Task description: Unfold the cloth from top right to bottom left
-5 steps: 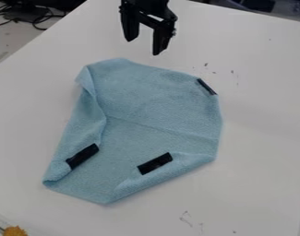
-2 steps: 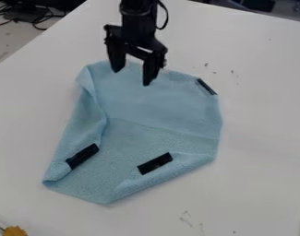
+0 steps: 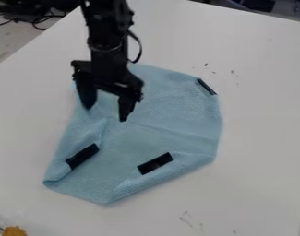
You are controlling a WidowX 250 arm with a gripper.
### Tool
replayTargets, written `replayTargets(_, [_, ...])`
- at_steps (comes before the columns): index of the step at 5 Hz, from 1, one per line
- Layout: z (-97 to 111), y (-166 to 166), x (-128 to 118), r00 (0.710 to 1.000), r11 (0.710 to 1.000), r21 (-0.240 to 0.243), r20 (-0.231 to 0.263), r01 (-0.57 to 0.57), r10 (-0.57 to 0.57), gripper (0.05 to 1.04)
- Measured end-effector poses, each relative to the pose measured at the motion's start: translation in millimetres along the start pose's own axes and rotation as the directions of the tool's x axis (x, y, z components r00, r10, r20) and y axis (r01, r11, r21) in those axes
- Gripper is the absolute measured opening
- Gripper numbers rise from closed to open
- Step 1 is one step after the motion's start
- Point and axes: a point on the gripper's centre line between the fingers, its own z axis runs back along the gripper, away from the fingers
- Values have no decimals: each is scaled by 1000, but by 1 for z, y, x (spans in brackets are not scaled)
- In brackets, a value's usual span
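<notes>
The black gripper (image 3: 105, 114) hangs over the upper left part of the light blue cloth (image 3: 171, 108), its two fingers apart and pointing down, nothing seen between them but cloth below. The cloth lies with its left edge and its lower right edge folded inward. Black strips mark it: one on the left fold, one near the lower right fold and one at the upper right edge. The arm hides the cloth's upper left corner. Whether the fingertips touch the cloth I cannot tell.
The cloth rests on a white table (image 3: 263, 138). Cables lie beyond its upper left edge. A yellow-orange object (image 3: 15, 231) is at the bottom left corner of the view.
From the table's top, the gripper has come down and leftward in the view, over the cloth's upper left part. Its fingers remain apart, and the cloth looks unmoved.
</notes>
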Motion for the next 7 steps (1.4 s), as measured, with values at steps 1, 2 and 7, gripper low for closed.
replayTargets(1, [-6,7,-20,999,999,1,-7,-41,41,1000])
replayTargets(2, [-16,12,-36,996,996,-15,-28,-82,82,1000])
replayTargets(7, [-38,6,-61,981,978,-106,-92,-180,171,1000])
